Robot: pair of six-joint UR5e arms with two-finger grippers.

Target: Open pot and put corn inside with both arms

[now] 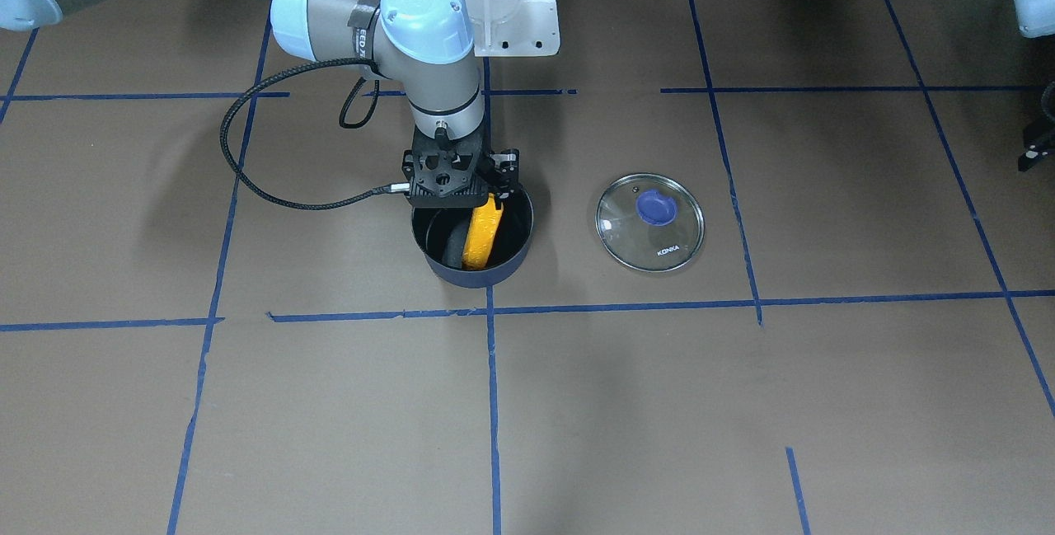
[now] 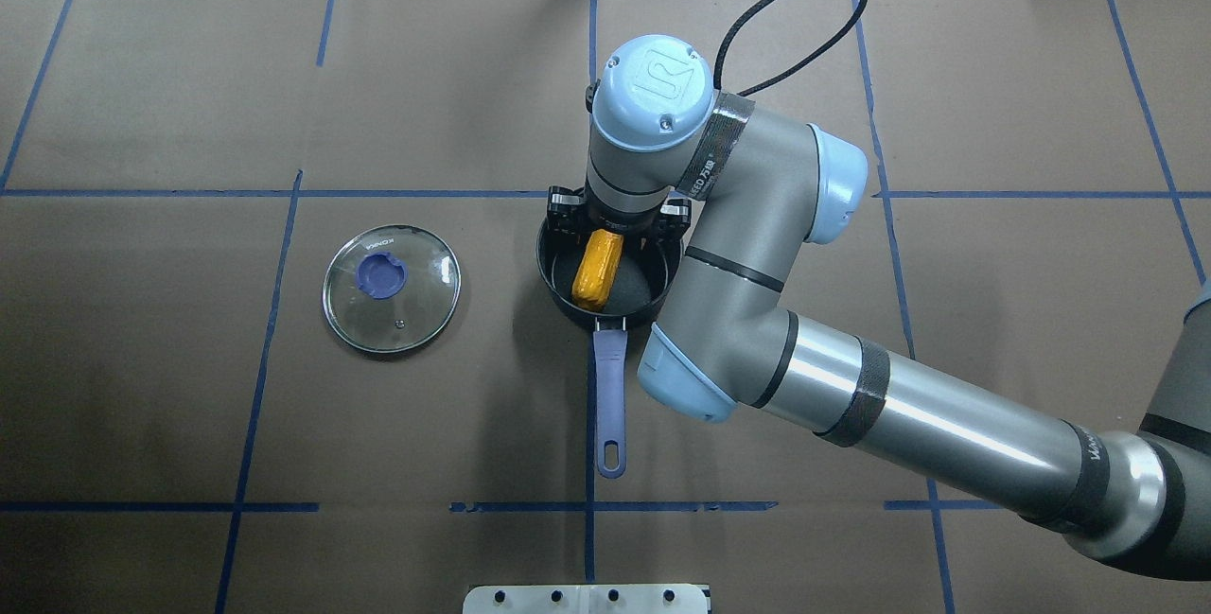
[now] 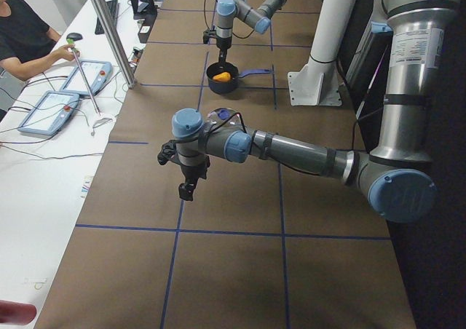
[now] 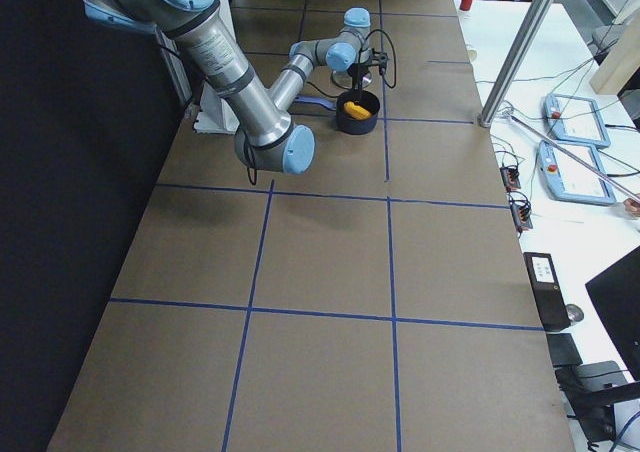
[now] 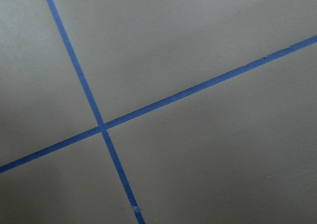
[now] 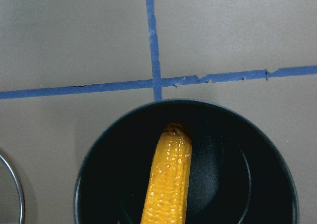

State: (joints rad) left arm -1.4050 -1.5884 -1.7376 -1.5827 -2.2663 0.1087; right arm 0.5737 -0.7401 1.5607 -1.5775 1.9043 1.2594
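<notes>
nearest the robot's base, the pot's handle [image 2: 610, 396] points straight back toward it, out of both arms' way. the pot [image 2: 636, 290] stands open on the tabletop [image 2: 378, 453], at a crossing of blue tape lines. the corn [image 2: 597, 269] is inside the walls, tilted, low end down in the black interior and high end up at the right hand [image 1: 491, 189], which hangs directly over the pot. that tilt suits a top-down lowering, but you cannot tell whether the fingers grip the cob or stand clear of it. farther out on the robot's left, the glass lid [image 2: 391, 288] lies flat, well apart, leaving the mouth free. farthest off, the left hand [image 3: 188, 189] hangs over bare tabletop, and it is wide open.
</notes>
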